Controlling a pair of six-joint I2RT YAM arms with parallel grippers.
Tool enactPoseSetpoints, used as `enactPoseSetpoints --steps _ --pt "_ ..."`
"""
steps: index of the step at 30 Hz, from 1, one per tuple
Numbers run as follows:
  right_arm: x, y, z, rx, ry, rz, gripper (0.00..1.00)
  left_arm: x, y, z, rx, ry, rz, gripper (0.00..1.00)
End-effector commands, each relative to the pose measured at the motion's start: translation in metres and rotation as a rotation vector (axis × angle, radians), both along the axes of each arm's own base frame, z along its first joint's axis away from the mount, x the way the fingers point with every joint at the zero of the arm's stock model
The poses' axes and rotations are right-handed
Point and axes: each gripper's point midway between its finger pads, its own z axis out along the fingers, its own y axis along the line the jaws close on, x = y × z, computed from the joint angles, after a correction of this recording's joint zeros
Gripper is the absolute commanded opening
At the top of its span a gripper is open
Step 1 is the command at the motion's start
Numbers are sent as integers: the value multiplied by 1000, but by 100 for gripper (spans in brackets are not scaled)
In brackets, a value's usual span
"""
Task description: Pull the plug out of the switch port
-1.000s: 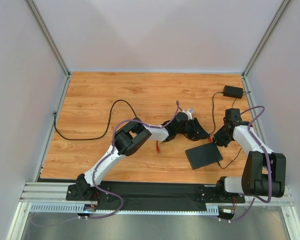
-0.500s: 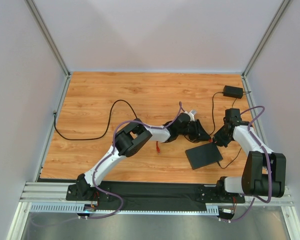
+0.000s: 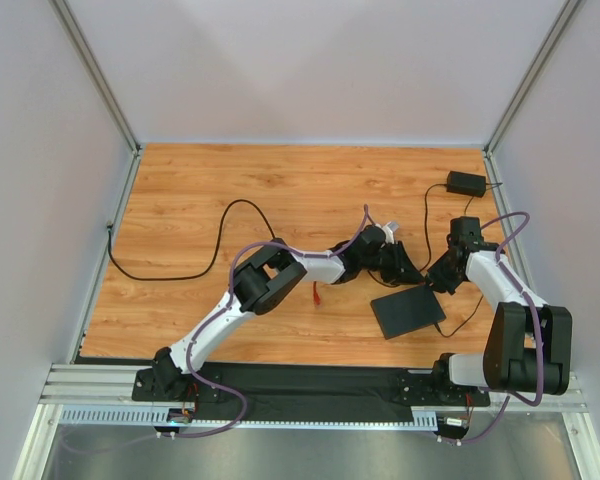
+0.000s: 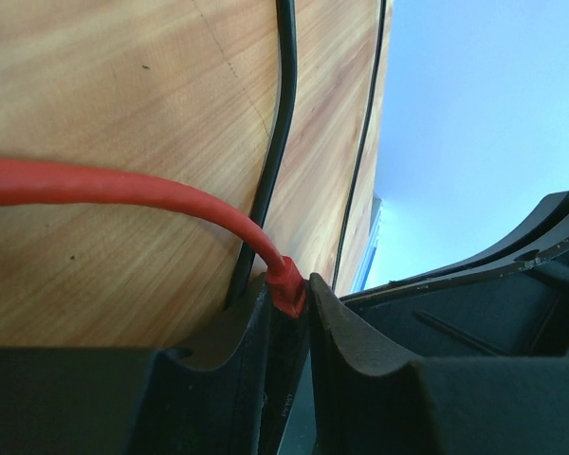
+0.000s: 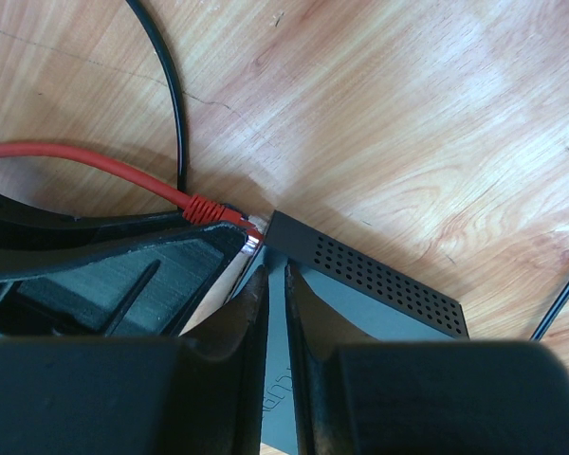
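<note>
L claw (image 4: 289,305): clenched on the plug (image 4: 286,282). I see the red boot pinched btwn both fingers, tips low over the table (image 3: 280,190).
Plug: red, on the end of a red cable (image 4: 123,185) that runs off left in the L wrist view. In the R wrist view its clear tip meets a corner edge of the switch (image 5: 379,280). The socket is hidden from me, so I can't tell how deep the tip sits.
Switch: thin flat black box w/ a perforated side wall, lying flat on the table right of centre, toward the near edge, just below both claws in the top view.
R claw (image 5: 275,277): fingers drawn nearly together w/ only a thin slot, nothing caught in it. It sits over the switch's top face near the plug corner. Whether it touches the top, I can't tell.
Claws: close together. An L finger shows in the R wrist view, just beside the plug.
Adapter brick (image 3: 466,183): small, black, far right corner, well apart from the switch.
Black lead (image 4: 283,114): runs along the table, passing right by the plug.
</note>
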Motion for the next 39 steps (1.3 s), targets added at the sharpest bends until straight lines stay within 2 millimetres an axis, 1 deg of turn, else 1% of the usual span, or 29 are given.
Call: enactPoseSetpoints --steps 1,2,4,7,9,10,13,18,22,23,25,26,28,30,31,34,37,39 --pt "-58 -13 -40 -84 237 1 14 -13 -8 -18 25 15 -35 27" --pt "-58 -13 -40 -87 238 1 14 -14 -7 -22 32 31 -33 24" --pt "-58 -13 -40 -87 238 2 14 -13 -7 -24 38 36 -33 20" --pt "-58 -14 -40 -92 238 0 14 -13 -6 -27 40 47 -27 18" --pt "-59 -15 -40 -95 241 1 14 -11 -5 -27 41 44 -19 13" --pt "-60 -14 -41 -94 246 -2 14 -10 -5 -26 40 39 -19 8" --pt "-61 -15 -42 -92 255 -6 14 -3 -4 -26 36 10 1 0" --pt "-64 -14 -44 -93 273 -8 14 13 -5 -17 1 -102 45 0" --pt "-65 -13 -46 -86 281 -11 13 19 -6 -12 -12 -156 55 0" --pt "-65 -13 -46 -84 284 -11 13 23 -5 -6 -21 -177 64 0" --pt "-66 -13 -46 -86 284 -9 13 25 -3 -5 -31 -196 75 0" --pt "-66 -13 -46 -87 286 -11 13 28 -3 3 -51 -221 84 0" --pt "-67 -13 -46 -88 287 -14 13 32 -2 7 -60 -238 92 0" --pt "-68 -14 -46 -89 291 -17 13 35 -2 17 -93 -264 102 0" --pt "-68 -13 -46 -89 291 -19 12 37 0 16 -95 -265 108 0" --pt "-69 -13 -46 -88 297 -18 12 44 1 21 -119 -267 120 0" --pt "-69 -13 -46 -88 296 -20 12 49 5 20 -148 -212 135 0" --pt "-69 -13 -46 -88 296 -22 12 50 8 13 -98 -189 136 0"
